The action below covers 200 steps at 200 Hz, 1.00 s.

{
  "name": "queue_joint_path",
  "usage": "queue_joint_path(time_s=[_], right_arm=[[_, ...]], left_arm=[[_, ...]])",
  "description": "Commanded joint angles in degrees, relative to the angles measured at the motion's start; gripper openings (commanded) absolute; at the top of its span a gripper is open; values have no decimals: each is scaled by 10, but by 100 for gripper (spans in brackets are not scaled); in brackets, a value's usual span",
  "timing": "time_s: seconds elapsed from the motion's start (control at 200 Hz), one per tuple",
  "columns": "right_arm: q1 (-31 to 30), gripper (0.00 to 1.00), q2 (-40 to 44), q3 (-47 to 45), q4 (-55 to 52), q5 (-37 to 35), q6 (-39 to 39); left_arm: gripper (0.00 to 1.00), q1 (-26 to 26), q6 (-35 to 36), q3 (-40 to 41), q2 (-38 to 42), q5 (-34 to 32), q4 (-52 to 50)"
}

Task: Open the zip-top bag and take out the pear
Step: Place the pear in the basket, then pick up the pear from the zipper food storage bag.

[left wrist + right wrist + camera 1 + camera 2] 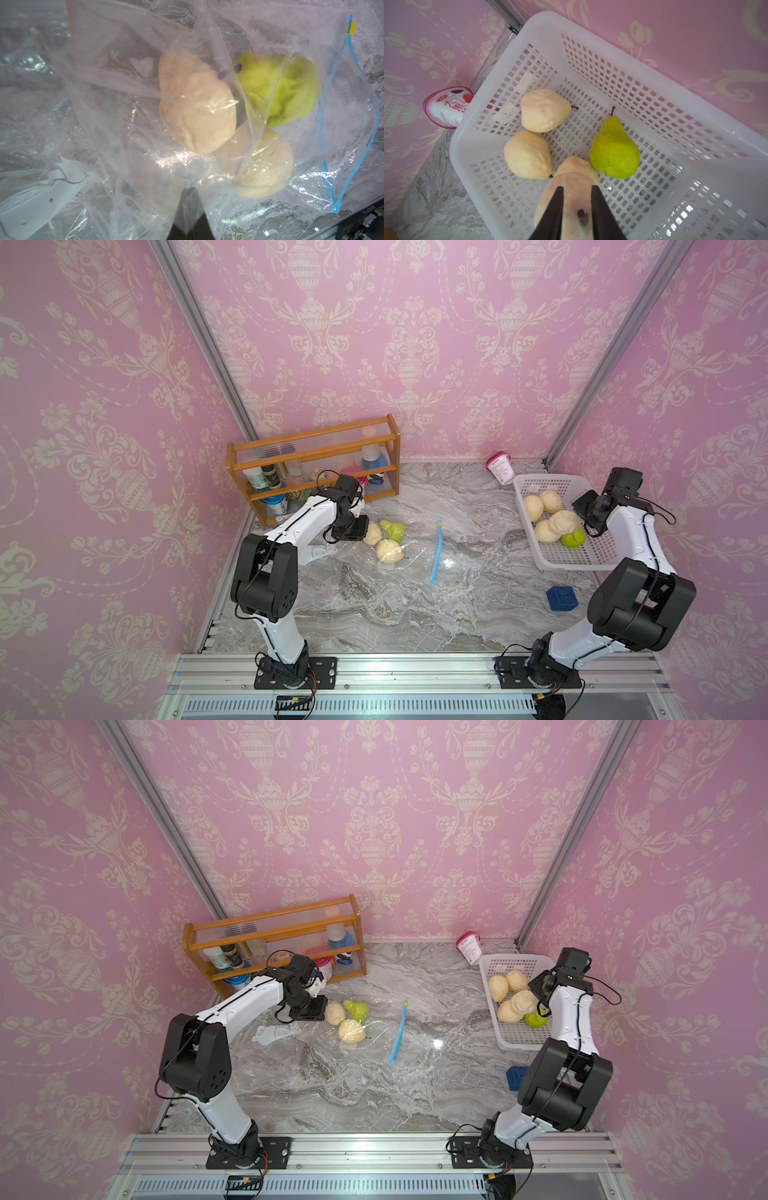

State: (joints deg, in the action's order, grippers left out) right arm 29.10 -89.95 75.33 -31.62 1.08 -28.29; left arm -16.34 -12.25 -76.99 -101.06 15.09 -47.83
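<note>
Over the basket (582, 551), right fingers (558, 201) apart, a pale pear (566, 182) just under them!
Across the desk (415, 614), left fingers (189, 218) are clamped on the bag (124, 104); three pears (197, 104) lie inside it, two pale and one green, near the blue zip (436, 551).

walls: pink damask wallpaper (415, 344) | frame: aluminium corner posts (201, 335) | surface: grey marbled tabletop (374, 614) with a glare spot (448, 563) | furniture: wooden shelf rack (313, 456) in back left corner
</note>
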Motion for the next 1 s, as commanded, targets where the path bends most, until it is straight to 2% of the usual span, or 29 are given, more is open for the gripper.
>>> queue_joint_path(time_s=[0.0, 0.085, 0.16, 0.24, 0.295, 0.365, 0.435, 0.565, 0.645, 0.996], right_arm=[[-27, 38, 37, 14, -25, 8, 34], [-63, 53, 81, 12, -67, 1, 57], [-110, 57, 118, 1, -97, 6, 60], [-184, 57, 148, -21, -113, 17, 53], [-233, 54, 161, -48, -105, 45, 30], [-277, 45, 167, -116, -53, 120, -23], [-316, 36, 163, -169, 3, 158, -76], [-387, 26, 143, -225, 74, 163, -141], [-411, 17, 122, -245, 105, 171, -172], [-448, 12, -13, -274, 265, 254, -254]], left_arm=[[0, 3, 18, 6, 4, 11, -3], [0, 3, 14, 18, 9, 11, 4], [0, 4, 9, 26, 11, 11, 11], [0, 3, 2, 32, 10, 20, 19], [0, 4, -2, 36, 11, 24, 25], [0, 3, -5, 36, 12, 26, 30], [0, 3, -5, 34, 12, 26, 29], [0, 3, -6, 32, 12, 28, 27], [0, 3, -7, 32, 12, 29, 27], [0, 3, -7, 35, 15, 29, 22]])
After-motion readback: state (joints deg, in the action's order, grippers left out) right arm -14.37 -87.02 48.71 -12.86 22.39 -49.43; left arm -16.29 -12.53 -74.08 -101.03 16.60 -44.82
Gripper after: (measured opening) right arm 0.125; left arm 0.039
